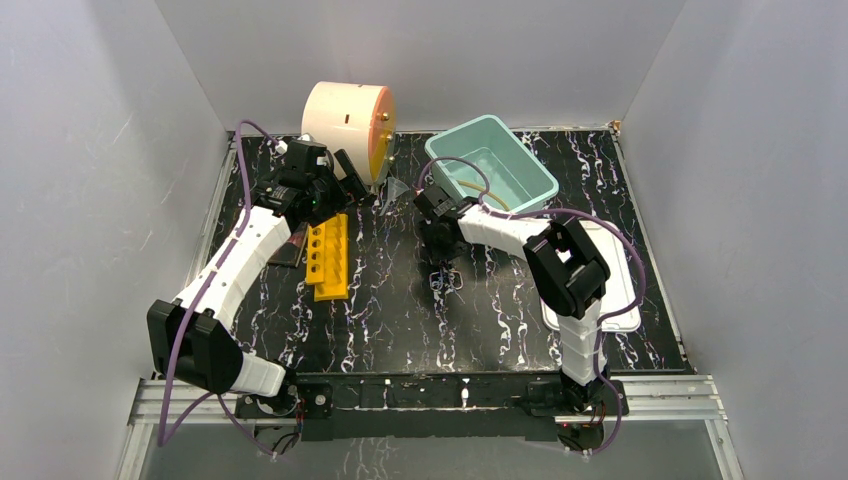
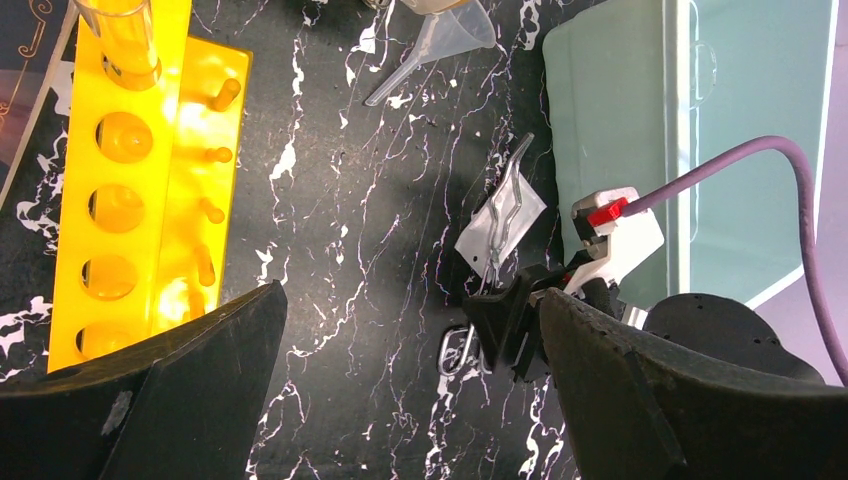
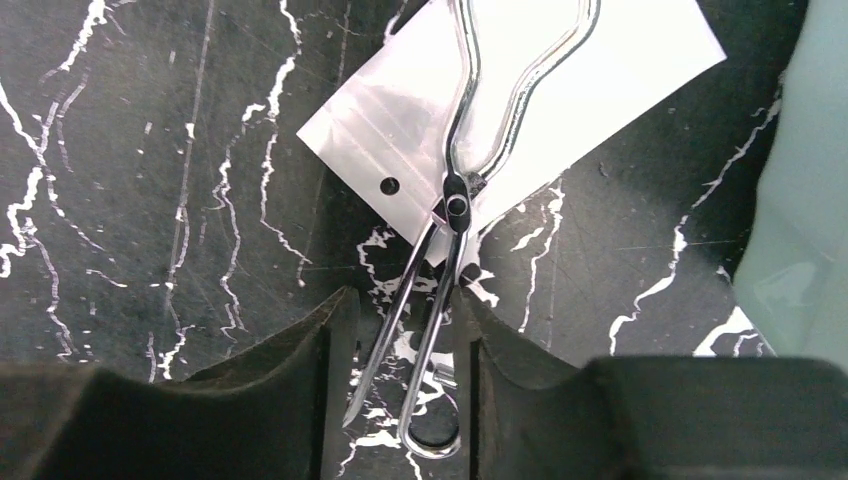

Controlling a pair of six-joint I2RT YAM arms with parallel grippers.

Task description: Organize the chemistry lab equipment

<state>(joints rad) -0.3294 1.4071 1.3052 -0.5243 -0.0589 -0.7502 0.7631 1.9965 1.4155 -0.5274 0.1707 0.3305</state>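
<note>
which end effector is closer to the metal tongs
Right. The right end effector sits over the metal tongs, a finger on either side of their handles. The left end effector hangs open by the yellow rack, apart from the tongs.

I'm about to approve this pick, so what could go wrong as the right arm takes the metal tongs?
1. The right gripper flanks only the handle ends of the metal tongs, behind the pivot. The long front end may tip or slip when lifted.
2. The tongs lie across a white sheet, which might drag along.
3. The teal bin stands close on one side, so a swinging tip could strike its wall.
</note>
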